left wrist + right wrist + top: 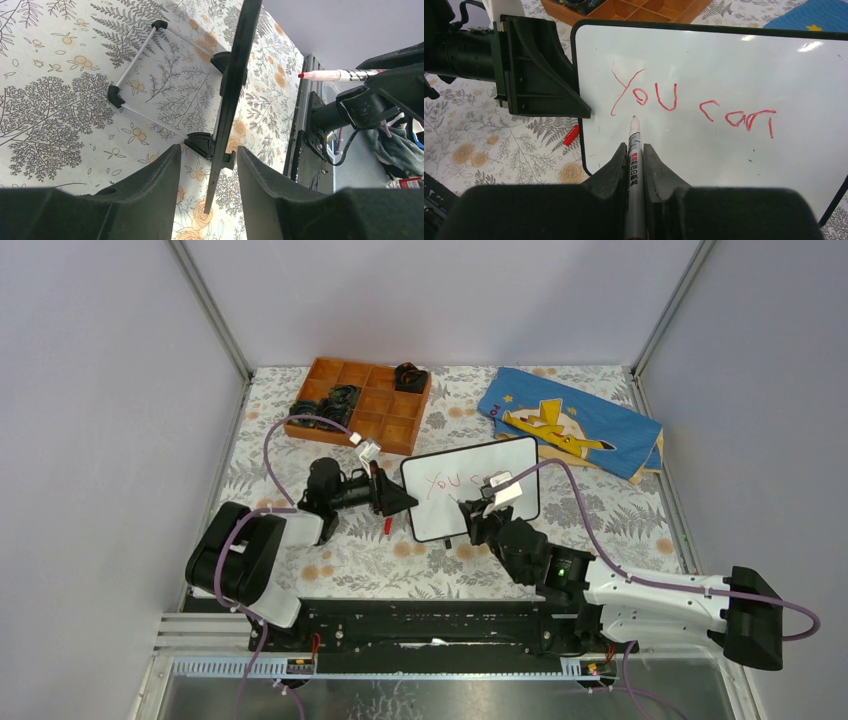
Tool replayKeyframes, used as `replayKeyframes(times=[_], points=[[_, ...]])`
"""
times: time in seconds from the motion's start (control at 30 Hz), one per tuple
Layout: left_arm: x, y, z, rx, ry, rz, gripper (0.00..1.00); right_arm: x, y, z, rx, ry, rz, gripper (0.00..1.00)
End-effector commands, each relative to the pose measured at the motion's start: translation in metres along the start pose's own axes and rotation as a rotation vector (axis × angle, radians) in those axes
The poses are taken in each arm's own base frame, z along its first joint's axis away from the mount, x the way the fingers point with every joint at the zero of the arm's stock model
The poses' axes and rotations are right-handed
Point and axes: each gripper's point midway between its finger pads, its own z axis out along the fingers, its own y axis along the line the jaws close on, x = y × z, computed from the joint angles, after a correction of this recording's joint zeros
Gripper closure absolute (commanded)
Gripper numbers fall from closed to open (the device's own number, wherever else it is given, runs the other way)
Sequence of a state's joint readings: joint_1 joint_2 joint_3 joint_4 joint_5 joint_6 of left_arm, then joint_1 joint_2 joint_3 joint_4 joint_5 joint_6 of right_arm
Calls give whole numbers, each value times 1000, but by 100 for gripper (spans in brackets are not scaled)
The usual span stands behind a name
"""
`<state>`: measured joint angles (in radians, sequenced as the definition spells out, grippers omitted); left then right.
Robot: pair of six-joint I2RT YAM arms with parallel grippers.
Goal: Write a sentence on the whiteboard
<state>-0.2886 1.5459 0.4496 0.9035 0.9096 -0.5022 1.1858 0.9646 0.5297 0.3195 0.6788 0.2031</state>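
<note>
R hand (pixel 635 148) w/ 1 marker (pixel 633 131), L hand (pixel 209 148) astride 1 whiteboard (pixel 724 65) — 2 words (pixel 640 96)

Pale walls (pixel 100 390), floral tablecloth (pixel 380 560).

**Whiteboard** (pixel 438 516): glossy white face, thin black frame, rounded corners; stands on edge on black feet at the worktop's centre. **Sentence** (pixel 666 106): red handwritten "You can", one line running from 9 toward 3 o'clock across the upper face.
</note>
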Motion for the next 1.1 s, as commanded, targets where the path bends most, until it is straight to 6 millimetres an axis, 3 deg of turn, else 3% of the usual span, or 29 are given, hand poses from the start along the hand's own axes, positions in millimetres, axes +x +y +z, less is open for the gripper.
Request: replayKeyframes(times=[0.0, 0.27, 0.6, 0.87, 1.07], points=[[-9, 3, 6, -10, -6, 52, 49, -10, 11, 0, -26, -6, 12, 100], [-10, 3, 6, -17, -6, 67, 49, 9, 19, -2, -22, -13, -26, 100], [-5, 9, 7, -33, 10, 54, 51, 48, 23, 4, 14, 62, -15, 100], [-5, 11, 8, -34, 14, 48, 52, 52, 30, 7, 22, 51, -17, 100], [-4, 10, 8, -32, 16, 48, 52, 48, 21, 13, 118, 31, -18, 100]])
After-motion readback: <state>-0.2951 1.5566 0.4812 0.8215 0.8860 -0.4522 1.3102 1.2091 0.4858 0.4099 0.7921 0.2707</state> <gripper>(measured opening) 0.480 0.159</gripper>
